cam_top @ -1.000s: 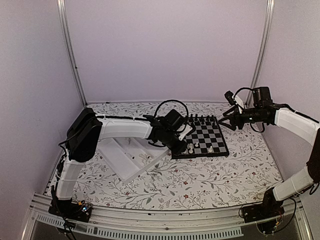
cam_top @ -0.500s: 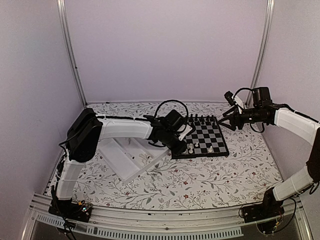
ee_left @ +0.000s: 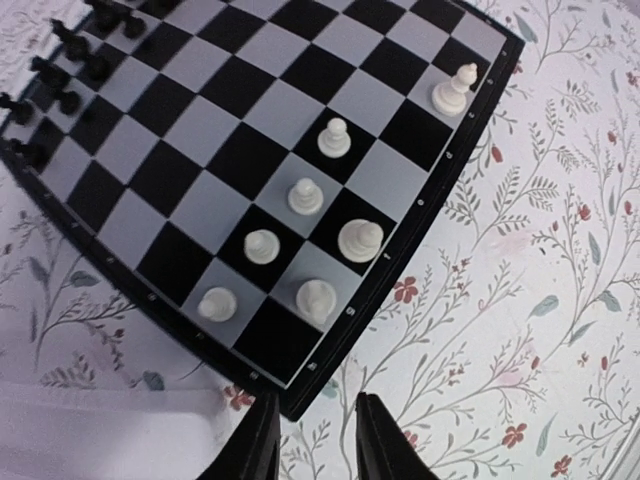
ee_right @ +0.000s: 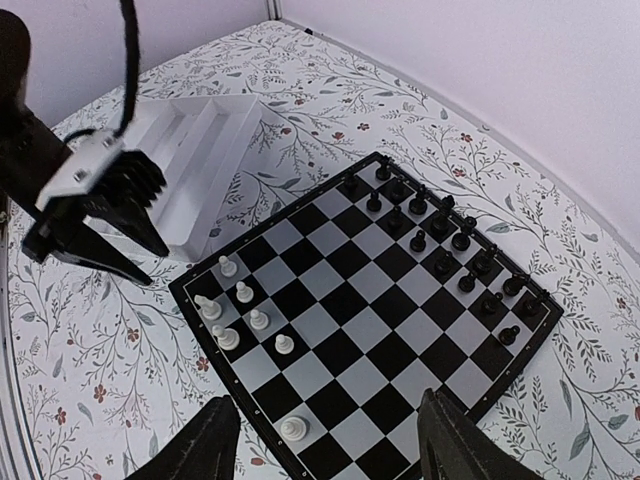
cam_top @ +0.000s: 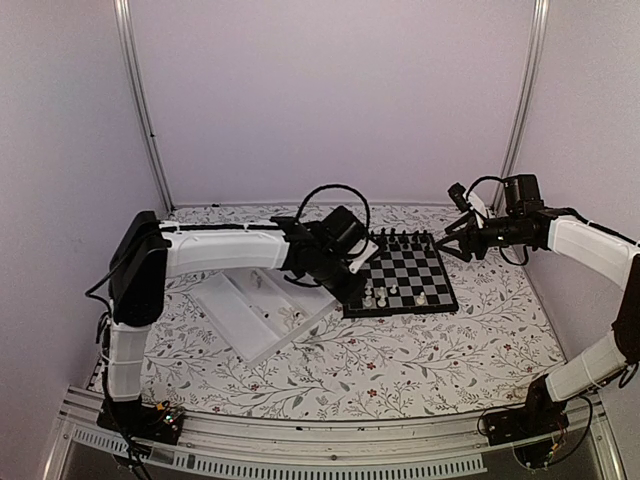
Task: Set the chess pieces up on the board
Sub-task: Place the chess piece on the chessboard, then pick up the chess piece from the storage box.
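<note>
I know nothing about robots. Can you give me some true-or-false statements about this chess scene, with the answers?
1. Seven white chess pieces stand on the board. True.
2. The left gripper holds a white piece. False: it is open and empty.
3. The black pieces stand along the board edge opposite the white ones. True.
4. The white tray lies on the right arm's side of the board. False: the left arm's side.
5. The right gripper is shut. False: it is wide open.
</note>
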